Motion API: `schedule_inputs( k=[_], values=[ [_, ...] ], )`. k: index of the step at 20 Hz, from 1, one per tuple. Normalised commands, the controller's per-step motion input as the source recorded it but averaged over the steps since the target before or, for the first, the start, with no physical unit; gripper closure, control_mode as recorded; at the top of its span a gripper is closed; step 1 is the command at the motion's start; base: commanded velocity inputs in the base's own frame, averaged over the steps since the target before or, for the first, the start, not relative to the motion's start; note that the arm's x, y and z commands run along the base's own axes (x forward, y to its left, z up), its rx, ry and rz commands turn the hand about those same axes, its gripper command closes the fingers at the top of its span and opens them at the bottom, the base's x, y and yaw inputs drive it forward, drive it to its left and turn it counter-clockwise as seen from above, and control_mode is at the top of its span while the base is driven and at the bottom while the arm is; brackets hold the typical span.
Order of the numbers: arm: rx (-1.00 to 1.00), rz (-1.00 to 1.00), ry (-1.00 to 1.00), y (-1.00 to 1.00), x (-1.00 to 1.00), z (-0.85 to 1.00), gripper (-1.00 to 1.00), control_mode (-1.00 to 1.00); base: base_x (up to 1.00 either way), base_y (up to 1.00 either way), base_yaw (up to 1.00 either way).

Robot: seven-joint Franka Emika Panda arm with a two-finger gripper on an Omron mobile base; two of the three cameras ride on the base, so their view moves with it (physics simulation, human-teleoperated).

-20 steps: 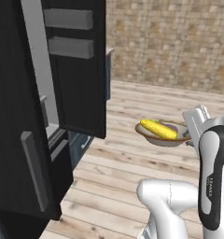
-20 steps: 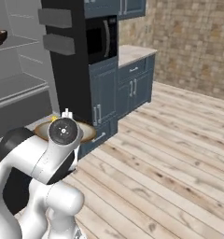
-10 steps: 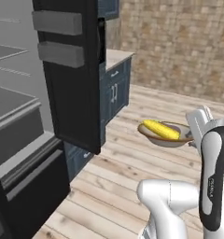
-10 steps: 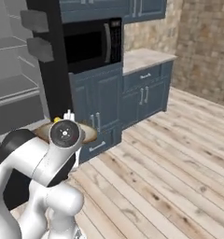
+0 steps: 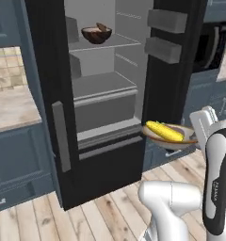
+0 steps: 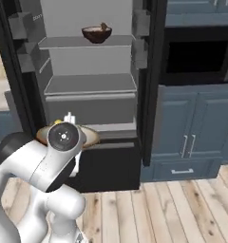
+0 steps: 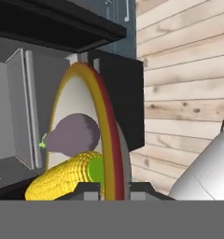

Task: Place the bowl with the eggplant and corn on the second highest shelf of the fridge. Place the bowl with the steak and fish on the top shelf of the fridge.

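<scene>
Black and tall, the fridge (image 5: 110,155) now faces me squarely in the left base view, doors open, where half a second ago I saw it obliquely off to the left; the base has swung round, so the whole scene has shifted. On its uppermost light-grey shelf (image 5: 119,43) sits a brown bowl (image 5: 96,35) with something brown poking above the rim. Held out from the arm, at the lower right, is the shallow tan bowl (image 5: 169,139) with the bright yellow corn cob (image 5: 164,131) lying in it, just in front of the right-hand door's edge, where before it showed against the bare floor.

From the right base view I see the same open fridge (image 6: 87,95), the brown bowl (image 6: 96,34) on its top shelf (image 6: 87,42), and the blue-grey cabinets (image 6: 194,137) to the right; earlier they filled the middle.

Through the hand view, the gripper (image 7: 107,189) is clamped on the bowl's (image 7: 109,135) yellow-and-red rim, with the small purple-grey eggplant (image 7: 72,134) resting above the corn (image 7: 62,179).
</scene>
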Motion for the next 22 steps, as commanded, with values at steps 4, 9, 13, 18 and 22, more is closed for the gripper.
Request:
schedule_inputs(
  k=[4,9,13,18,22],
  values=[
    [0.0,0.0,0.0,0.0,0.0,0.0,1.0,1.0,0.96,-0.53,0.58],
    [0.0,0.0,0.0,0.0,0.0,0.0,1.0,1.0,0.71,-0.29,0.45],
    [0.0,0.0,0.0,0.0,0.0,0.0,1.0,1.0,0.64,0.22,0.21],
    [0.0,0.0,0.0,0.0,0.0,0.0,1.0,1.0,0.92,0.1,0.05],
    [-0.01,-0.03,-0.03,0.01,0.15,0.02,1.0,-1.0,0.38,0.0,-0.01]
  ],
)
